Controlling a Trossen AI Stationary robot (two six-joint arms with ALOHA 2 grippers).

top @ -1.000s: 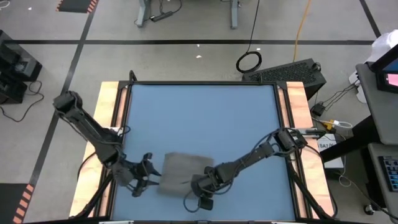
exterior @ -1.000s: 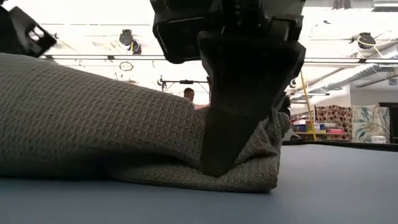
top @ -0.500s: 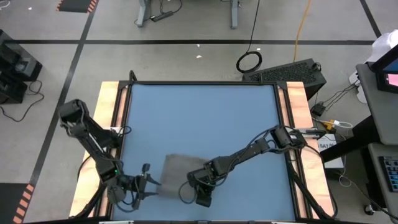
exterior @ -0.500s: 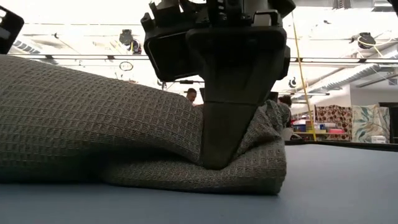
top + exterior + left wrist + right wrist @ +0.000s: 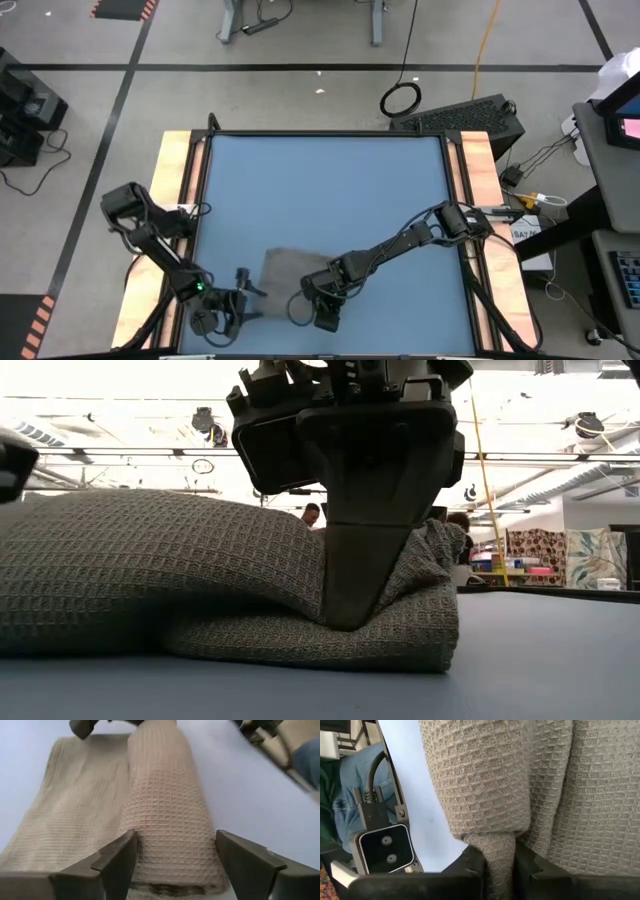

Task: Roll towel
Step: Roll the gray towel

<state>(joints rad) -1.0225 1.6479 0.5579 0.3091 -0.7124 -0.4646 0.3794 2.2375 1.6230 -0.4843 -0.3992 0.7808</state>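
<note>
Lower and flatter on its left side than a second ago, the towel (image 5: 290,278), now that the left gripper (image 5: 243,296) has opened wider and come down over the left end of the roll. Lies at the near edge of the bench (image 5: 330,190), a little left of centre, partly rolled: a thick roll along the near side with a flat, unrolled strip beyond it. In the low view, a grey waffle-weave hump (image 5: 170,585) with its right end pinched up.

Right gripper (image 5: 322,300) clenched on that right end of the roll, fingers (image 5: 470,870) squeezing a fold of cloth between them in the right wrist view. Right arm reaching in from the right edge of the bench, stretched long and low, wrist turned down over the near edge.

Left gripper spread wide, fingers (image 5: 117,860) straddling the left end of the roll without touching it, arm folded back tight beside the left rail.

For a clean roll, probably best to close the left fingers on the roll end, level with the right, and turn both ends together at an even pace toward the flat strip. Worth keeping light tension along the length so the middle does not sag or loosen. Uneven turning likely to skew the roll into a cone; a one-sided hold likely to let the left end unwind.
</note>
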